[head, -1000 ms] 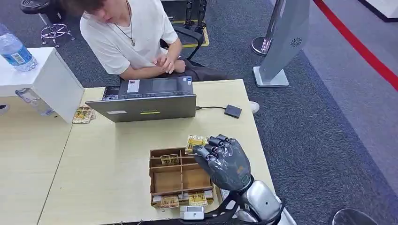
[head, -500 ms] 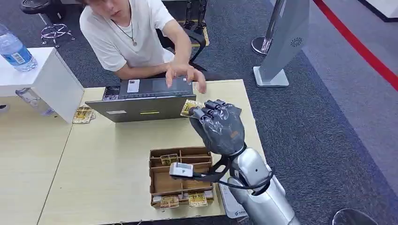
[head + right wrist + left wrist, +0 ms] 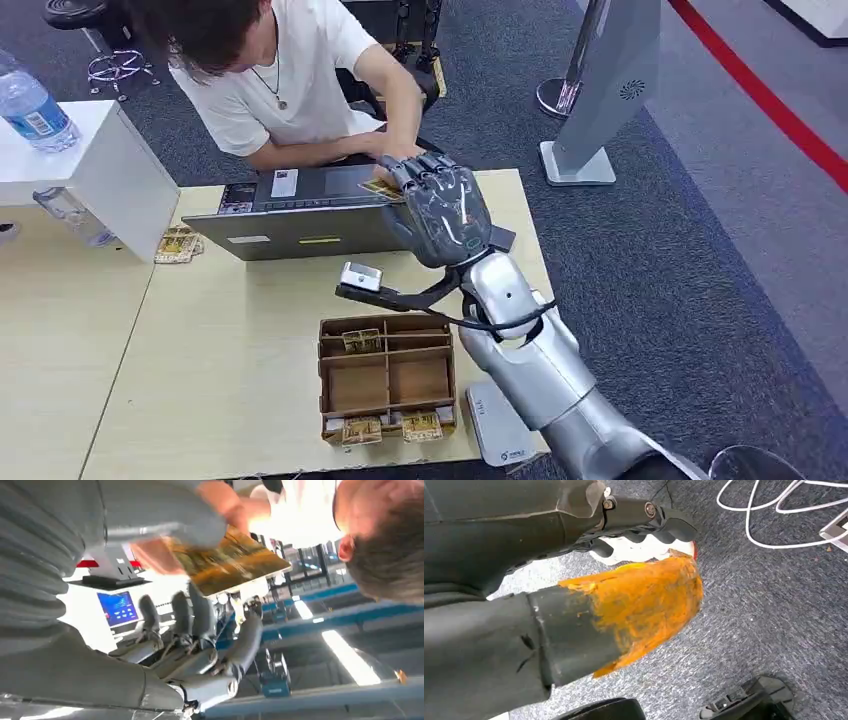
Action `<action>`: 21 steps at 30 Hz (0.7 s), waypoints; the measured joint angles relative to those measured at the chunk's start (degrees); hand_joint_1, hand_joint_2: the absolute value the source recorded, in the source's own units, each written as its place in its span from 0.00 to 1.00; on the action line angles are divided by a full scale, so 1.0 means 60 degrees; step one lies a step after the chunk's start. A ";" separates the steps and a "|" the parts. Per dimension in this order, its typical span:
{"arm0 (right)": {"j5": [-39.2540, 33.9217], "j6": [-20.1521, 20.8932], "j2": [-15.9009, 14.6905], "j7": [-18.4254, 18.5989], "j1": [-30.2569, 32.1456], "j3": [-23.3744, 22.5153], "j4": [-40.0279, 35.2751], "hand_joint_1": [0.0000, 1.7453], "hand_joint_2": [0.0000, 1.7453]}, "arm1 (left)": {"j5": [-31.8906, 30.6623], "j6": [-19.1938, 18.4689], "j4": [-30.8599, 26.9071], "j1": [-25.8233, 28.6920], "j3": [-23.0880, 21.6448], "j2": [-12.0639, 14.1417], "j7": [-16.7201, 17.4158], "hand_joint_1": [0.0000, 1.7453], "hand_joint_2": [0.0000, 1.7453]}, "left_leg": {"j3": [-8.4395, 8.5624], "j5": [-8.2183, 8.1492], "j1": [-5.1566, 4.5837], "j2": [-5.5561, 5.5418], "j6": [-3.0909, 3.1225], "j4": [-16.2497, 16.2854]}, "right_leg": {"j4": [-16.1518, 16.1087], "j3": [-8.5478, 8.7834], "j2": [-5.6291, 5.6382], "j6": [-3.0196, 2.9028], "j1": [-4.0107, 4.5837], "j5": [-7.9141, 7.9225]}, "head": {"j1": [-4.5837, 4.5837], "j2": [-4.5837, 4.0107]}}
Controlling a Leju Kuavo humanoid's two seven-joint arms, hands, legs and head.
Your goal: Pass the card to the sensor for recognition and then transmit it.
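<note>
Golden card (image 3: 380, 187) has travelled up over the laptop (image 3: 320, 212), released by the right hand (image 3: 437, 208) fingers (image 3: 412, 168); person's hand (image 3: 392, 152) now holds it.

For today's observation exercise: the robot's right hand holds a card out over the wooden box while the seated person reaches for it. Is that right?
Not quite. The right hand has released the card over the laptop, not the wooden box, which sits nearer the robot. The head view shows this. The person's hand now holds it.
</note>
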 joint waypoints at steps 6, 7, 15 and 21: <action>0.0025 0.0018 -0.0007 0.0200 -0.0018 0.0055 0.0287 0.00 0.00 | 0.0000 -0.0051 0.0000 0.0002 -0.0062 0.0004 0.0000 0.00 0.00 | 0.0001 -0.0001 -0.0001 0.0000 0.0000 0.0002 | -0.0001 -0.0004 0.0001 0.0000 0.0000 0.0000 | 0.0000 0.0000; 0.0018 -0.0008 -0.0029 0.0218 -0.0003 0.0058 0.0280 0.00 0.00 | 0.0004 -0.0051 0.0000 0.0004 -0.0069 0.0004 0.0000 0.00 0.00 | 0.0000 -0.0001 -0.0001 0.0000 0.0000 0.0002 | -0.0002 -0.0005 0.0001 0.0000 0.0000 -0.0001 | 0.0000 0.0000; -0.0507 -0.0332 -0.0543 0.0266 0.0682 -0.0194 -0.0223 0.00 0.00 | 0.0146 0.0000 0.0000 0.0034 -0.0091 0.0026 -0.0066 0.00 0.00 | -0.0001 -0.0002 -0.0002 -0.0001 0.0001 0.0005 | -0.0006 -0.0008 0.0000 0.0000 -0.0001 -0.0001 | 0.0000 0.0000; -0.1475 -0.0430 -0.1187 -0.0303 0.1652 -0.1277 -0.0801 0.00 0.00 | 0.0299 0.0076 0.0000 0.0078 -0.0091 0.0062 -0.0113 0.00 0.00 | -0.0003 -0.0005 -0.0005 -0.0002 0.0005 0.0007 | -0.0008 -0.0006 -0.0002 0.0001 -0.0003 -0.0001 | 0.0000 0.0000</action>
